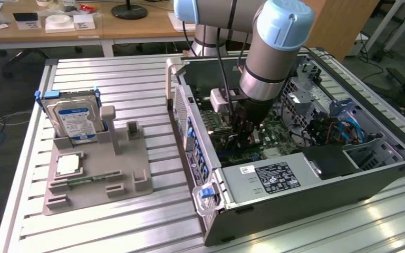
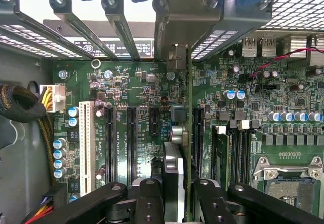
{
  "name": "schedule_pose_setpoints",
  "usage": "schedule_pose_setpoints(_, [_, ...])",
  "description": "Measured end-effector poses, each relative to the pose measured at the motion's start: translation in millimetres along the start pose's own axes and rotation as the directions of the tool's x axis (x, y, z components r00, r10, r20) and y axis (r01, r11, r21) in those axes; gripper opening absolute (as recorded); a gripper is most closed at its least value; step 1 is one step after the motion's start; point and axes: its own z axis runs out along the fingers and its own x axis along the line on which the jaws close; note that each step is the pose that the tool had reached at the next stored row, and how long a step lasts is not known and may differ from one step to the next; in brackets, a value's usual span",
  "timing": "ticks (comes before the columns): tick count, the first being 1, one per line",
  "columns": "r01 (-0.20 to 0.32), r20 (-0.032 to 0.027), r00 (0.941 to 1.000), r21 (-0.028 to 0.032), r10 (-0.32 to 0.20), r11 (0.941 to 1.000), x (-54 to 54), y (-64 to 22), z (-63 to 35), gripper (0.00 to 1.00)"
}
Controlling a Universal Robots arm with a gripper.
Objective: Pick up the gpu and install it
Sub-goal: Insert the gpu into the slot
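Observation:
The gpu [image 2: 172, 176] shows edge-on in the wrist view as a thin card standing upright on its long edge over the green motherboard [image 2: 126, 87]. Its pale metal bracket [image 2: 179, 26] lies against the slot openings in the case's rear wall. My gripper [image 2: 176, 201] is shut on the card, with one black finger [image 2: 147, 198] on each side of it. In the exterior view my gripper [image 1: 248, 138] reaches down into the open computer case [image 1: 329, 184], just above the motherboard. Whether the card sits fully in a slot I cannot tell.
Black expansion slots [image 2: 130, 143] run beside the card, with memory sticks [image 2: 220, 153] and the CPU socket [image 2: 288, 178] further along. Outside the case, a grey fixture [image 1: 118, 158] holds a hard drive [image 1: 76, 118] and a square chip [image 1: 69, 164]. The power supply [image 1: 276, 176] fills the case's near end.

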Motion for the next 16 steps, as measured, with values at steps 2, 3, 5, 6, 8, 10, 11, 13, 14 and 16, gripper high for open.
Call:
schedule_pose_setpoints(2, [0.000, -0.0002, 1.0000, 0.0000, 0.000, 1.0000, 0.0, 0.0, 0.8, 0.28])
schedule_pose_setpoints(3, [0.000, -0.0002, 1.0000, 0.0001, 0.000, 1.0000, 0.1, -0.1, 1.5, 0.28])
schedule_pose_setpoints(5, [0.000, -0.0001, 1.0000, -0.0001, 0.000, 1.0000, 0.2, 0.0, 2.0, 0.28])
schedule_pose_setpoints(6, [0.000, -0.0001, 1.0000, -0.0001, 0.000, 1.0000, 0.1, 0.0, 2.0, 0.28])
schedule_pose_setpoints(8, [0.000, 0.0000, 1.0000, 0.0000, 0.000, 1.0000, 0.1, 0.0, 2.0, 0.28])
schedule_pose_setpoints(10, [0.000, 0.0000, 1.0000, 0.0000, 0.000, 1.0000, 0.1, 0.0, 2.0, 0.28])
schedule_pose_setpoints(11, [0.000, 0.0000, 1.0000, 0.0000, 0.000, 1.0000, 0.1, 0.0, 2.0, 0.28])
schedule_pose_setpoints(13, [0.000, 0.0001, 1.0000, 0.0001, 0.000, 1.0000, 0.1, 0.1, 2.0, 0.28])
schedule_pose_setpoints(14, [0.000, 0.0001, 1.0000, 0.0001, 0.000, 1.0000, 0.1, 0.1, 2.0, 0.28])
schedule_pose_setpoints(16, [0.000, 0.0001, 1.0000, 0.0008, 0.000, 1.0000, 0.1, 0.3, 2.0, 0.28])
